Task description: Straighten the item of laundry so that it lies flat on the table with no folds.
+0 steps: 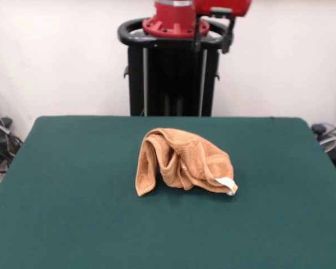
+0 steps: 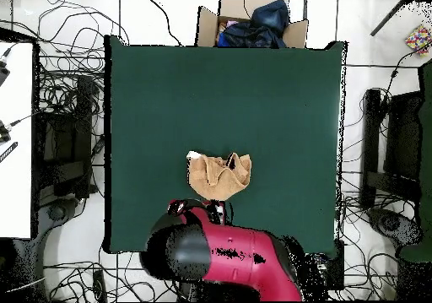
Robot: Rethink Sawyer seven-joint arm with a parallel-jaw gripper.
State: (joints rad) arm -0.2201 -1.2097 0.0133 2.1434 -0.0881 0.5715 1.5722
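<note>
- Towel (image 1: 182,162), orange-tan terry, sits bunched up near the middle of the table (image 1: 73,185), heaped rather than flat.
- From the front its nap looks soft and looped; the cloth rises in a rounded hump with deep folds running down it.
- One end hangs as a doubled flap on the front view's left side, with a dark hollow between that flap and the rest of the heap.
- A woven band crosses the cloth on the right side of the hump, smoother than the pile around it.
- A small white tag (image 1: 227,183) pokes out at the low right corner of the heap, touching the tabletop.
- From overhead the towel (image 2: 219,175) reads as a crumpled, roughly shield-shaped lump with ragged creases, lying toward the robot's edge of the table (image 2: 253,89).
- The table has a dark green, felt-like top, matte and even, rectangular and much broader than the towel.
- The arm (image 2: 228,262), glossy red with black parts, is drawn back over its black pedestal (image 1: 171,78), just beyond the towel.
- The gripper is spread wide; it touches nothing I can see.
- A cardboard box (image 2: 251,23) with dark blue cloth in it sits past the table's far edge overhead.
</note>
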